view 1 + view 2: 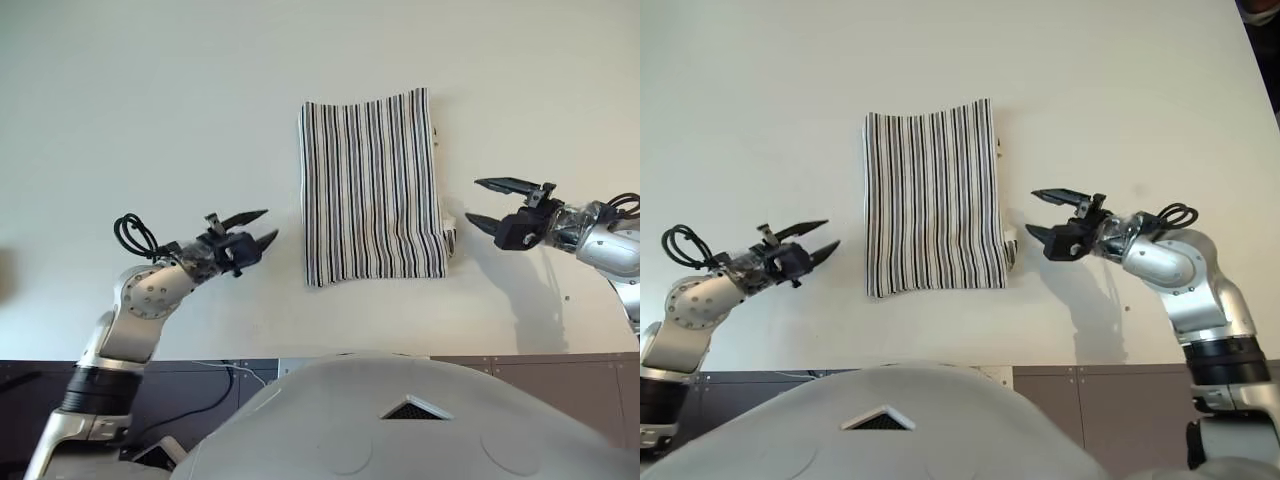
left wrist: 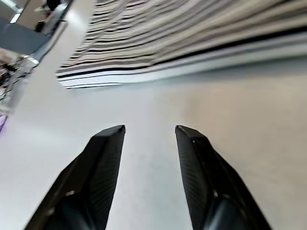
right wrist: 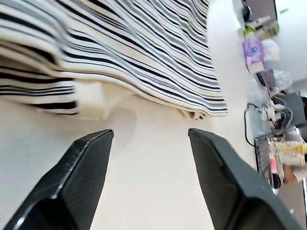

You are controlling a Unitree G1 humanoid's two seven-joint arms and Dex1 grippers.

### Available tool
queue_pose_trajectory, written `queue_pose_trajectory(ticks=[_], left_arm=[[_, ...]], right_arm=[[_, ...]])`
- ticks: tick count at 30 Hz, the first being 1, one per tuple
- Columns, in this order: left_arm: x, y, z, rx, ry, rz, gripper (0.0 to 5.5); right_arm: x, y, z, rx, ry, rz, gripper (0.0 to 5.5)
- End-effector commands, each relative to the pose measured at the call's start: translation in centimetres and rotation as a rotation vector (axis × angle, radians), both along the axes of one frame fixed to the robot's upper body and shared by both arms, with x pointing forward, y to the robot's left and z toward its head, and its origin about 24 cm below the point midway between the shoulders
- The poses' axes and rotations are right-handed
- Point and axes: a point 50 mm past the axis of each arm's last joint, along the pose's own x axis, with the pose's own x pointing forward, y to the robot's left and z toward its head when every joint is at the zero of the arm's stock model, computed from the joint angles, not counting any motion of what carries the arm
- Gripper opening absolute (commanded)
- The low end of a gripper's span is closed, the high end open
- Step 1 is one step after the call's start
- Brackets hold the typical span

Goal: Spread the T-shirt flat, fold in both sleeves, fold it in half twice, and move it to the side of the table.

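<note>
Left eye view, striped rectangular folded T-shirt [image 1: 372, 188], smooth white table [image 1: 150, 110]

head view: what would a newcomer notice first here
The striped T-shirt, folded into a neat rectangle, lies in the middle of the white table. The left gripper and the right gripper flank it, one on each side. Both are open, point inward at it and do not touch it.
</note>
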Motion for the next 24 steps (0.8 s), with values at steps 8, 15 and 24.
queue_pose_trajectory(ticks=[8, 15, 24], left_arm=[[-0.5, -2.4, -2.9, 0.103, -0.006, -0.322, 2.52], [-0.3, -2.9, -3.7, 0.134, -0.039, -0.418, 2.52], [-1.3, -2.6, -4.6, 0.137, -0.031, -0.46, 2.52]], right_arm=[[-1.8, 1.1, -1.1, -0.097, 0.085, 0.323, 2.9], [-0.4, 1.6, -2.4, -0.107, 0.008, 0.36, 2.9], [-1.8, 1.5, -2.7, -0.068, 0.014, 0.474, 2.9]])
